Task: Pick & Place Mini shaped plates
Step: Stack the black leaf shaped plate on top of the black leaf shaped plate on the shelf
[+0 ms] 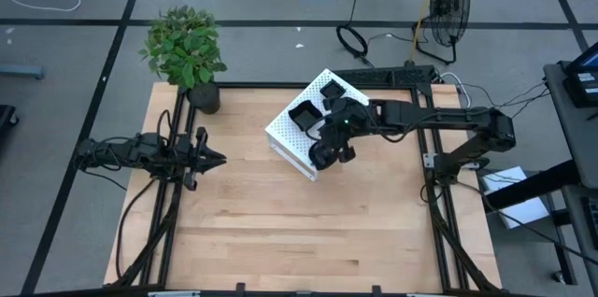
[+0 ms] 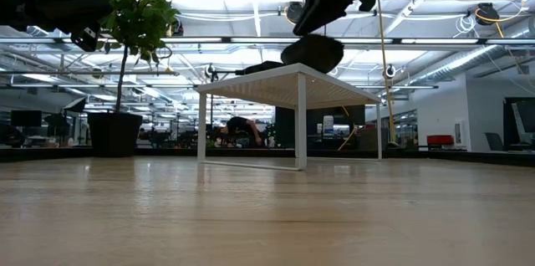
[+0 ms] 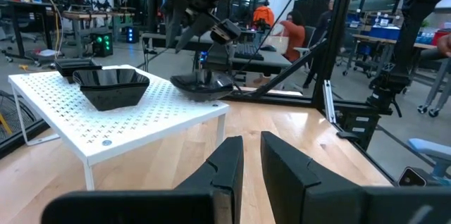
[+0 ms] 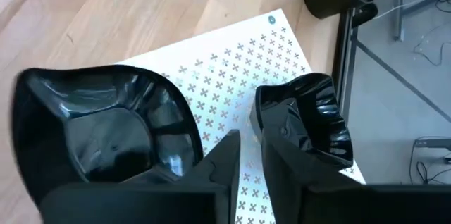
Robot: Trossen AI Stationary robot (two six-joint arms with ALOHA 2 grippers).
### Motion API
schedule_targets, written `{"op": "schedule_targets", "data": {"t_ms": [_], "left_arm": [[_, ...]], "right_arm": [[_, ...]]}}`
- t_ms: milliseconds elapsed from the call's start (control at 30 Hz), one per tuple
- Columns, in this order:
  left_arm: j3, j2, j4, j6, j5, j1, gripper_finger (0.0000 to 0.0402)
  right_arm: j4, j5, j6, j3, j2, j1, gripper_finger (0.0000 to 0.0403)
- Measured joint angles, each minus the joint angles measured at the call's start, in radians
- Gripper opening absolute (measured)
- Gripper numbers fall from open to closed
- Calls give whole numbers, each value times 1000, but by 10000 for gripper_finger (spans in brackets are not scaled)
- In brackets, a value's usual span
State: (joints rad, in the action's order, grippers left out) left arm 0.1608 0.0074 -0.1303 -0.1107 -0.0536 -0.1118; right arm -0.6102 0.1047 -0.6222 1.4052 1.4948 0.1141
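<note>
A white perforated box [image 1: 285,136] stands on legs at the table's middle far side. Small glossy black plates lie on its top: three show in the high view [image 1: 302,115] [image 1: 333,91]. In the left wrist view a squarish plate [image 3: 111,86] sits mid-top and a rounded one [image 3: 204,86] on the corner. My right gripper [image 3: 202,34] hangs just above that rounded plate, its fingers a narrow gap apart with nothing between. In its own view it [image 4: 250,150] stands between two plates [image 4: 106,132] [image 4: 310,122]. My left gripper [image 1: 217,159] waits level at the table's left, narrowly open.
A potted plant [image 1: 204,96] stands at the far left corner. Black frame rails [image 1: 425,162] run along both sides of the table. Bare wood [image 1: 299,232] stretches from the box to the near edge. People [image 3: 292,37] sit in the room beyond.
</note>
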Motion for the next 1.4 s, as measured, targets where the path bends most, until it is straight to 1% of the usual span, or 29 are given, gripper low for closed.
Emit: {"op": "schedule_targets", "data": {"t_ms": [167, 300, 367, 467, 500, 533, 633, 733, 867, 967, 1000, 1067, 1300, 1400], "left_arm": [[0, 0, 0, 0, 0, 0, 56], [0, 0, 0, 0, 0, 0, 56], [0, 0, 0, 0, 0, 0, 56], [0, 0, 0, 0, 0, 0, 56], [0, 0, 0, 0, 0, 0, 56], [0, 0, 0, 0, 0, 0, 56], [0, 0, 0, 0, 0, 0, 56], [0, 0, 0, 1, 0, 0, 56], [0, 0, 0, 1, 0, 0, 56], [0, 0, 0, 0, 0, 0, 56], [0, 0, 0, 0, 0, 0, 56], [0, 0, 0, 0, 0, 0, 56], [0, 0, 0, 0, 0, 0, 56], [0, 0, 2, 0, 0, 0, 56]], "right_arm": [[8, 3, 24, 0, -8, -16, 65], [26, -11, 144, 0, -21, -62, 68], [-1, -89, 192, -1, -35, -91, 62], [12, -264, 209, -10, -42, -139, 33], [10, -294, 211, -21, -42, -157, 18], [1, -296, 210, -36, -40, -175, 9], [25, -229, 222, -110, -38, -218, 5], [53, -164, 219, -206, -39, -231, 1], [159, -54, 235, -303, -38, -230, 1], [230, 39, 199, -348, -39, -230, 1], [250, 55, 185, -356, -39, -230, 1], [281, 54, 163, -358, -41, -229, 1], [340, 63, 163, -355, -84, -226, 1], [357, 123, 165, -355, -98, -226, 1]]}}
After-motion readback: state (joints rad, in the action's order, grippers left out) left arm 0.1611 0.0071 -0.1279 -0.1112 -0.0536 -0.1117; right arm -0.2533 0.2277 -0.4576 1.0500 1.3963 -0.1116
